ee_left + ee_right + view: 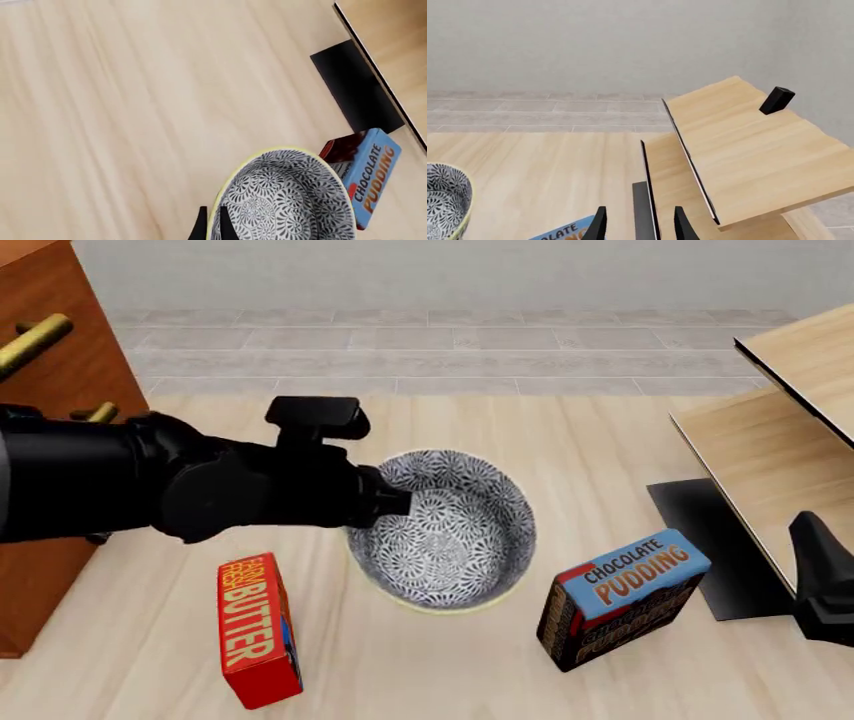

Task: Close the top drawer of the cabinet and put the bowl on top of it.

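The bowl [447, 530], grey-and-white floral with a pale yellow rim, is held tilted in the air above mid-table; it also shows as the bowl [287, 200] and the bowl [444, 200]. My left gripper [387, 495] is at its left rim. In the left wrist view the left gripper [213, 227] has one finger inside and one outside the rim, pinched on it. The reddish-brown cabinet [54, 370] stands at far left with two brass handles [34, 340] showing. Whether the top drawer is in or out cannot be told. My right gripper [640, 227] is open with nothing in it, at the right edge as the right gripper [817, 580].
A red butter box [258, 630] stands in front of the bowl to its left. A blue chocolate pudding box [621, 595] stands to its right. Pale light-wood furniture [774, 440] with a black edge fills the right side, with a black foot [714, 540] on the table.
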### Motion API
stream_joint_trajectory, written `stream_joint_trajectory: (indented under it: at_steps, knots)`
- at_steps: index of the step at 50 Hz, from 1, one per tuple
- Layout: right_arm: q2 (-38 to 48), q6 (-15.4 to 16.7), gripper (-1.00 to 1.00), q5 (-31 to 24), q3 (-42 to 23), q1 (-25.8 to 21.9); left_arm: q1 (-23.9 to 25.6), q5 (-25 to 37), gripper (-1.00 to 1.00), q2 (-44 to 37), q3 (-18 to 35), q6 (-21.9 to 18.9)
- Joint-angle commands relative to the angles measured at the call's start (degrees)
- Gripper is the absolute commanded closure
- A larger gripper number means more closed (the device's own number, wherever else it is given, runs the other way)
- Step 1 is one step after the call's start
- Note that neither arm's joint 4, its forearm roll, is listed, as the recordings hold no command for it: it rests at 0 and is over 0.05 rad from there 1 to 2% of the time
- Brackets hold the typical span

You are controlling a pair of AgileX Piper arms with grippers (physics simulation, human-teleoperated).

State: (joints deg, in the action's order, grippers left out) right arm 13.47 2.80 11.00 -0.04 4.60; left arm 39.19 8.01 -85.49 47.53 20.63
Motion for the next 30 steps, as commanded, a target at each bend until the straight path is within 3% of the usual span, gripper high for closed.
stream_joint_trajectory:
  at_steps: [1,10,30]
  knots:
    - [-0.07,-0.21,-1.00,0.01,0.00,0.07,1.14,1.08,1.00,5.35,0.15,0.51]
    - [-0.42,-0.25,-1.00,-0.27,0.00,0.07,4.23,1.84,1.00,8.43,-0.48,1.93]
    - [-1.30,-0.08,-1.00,-1.04,0.00,-0.02,2.77,6.34,1.00,15.47,0.43,2.78]
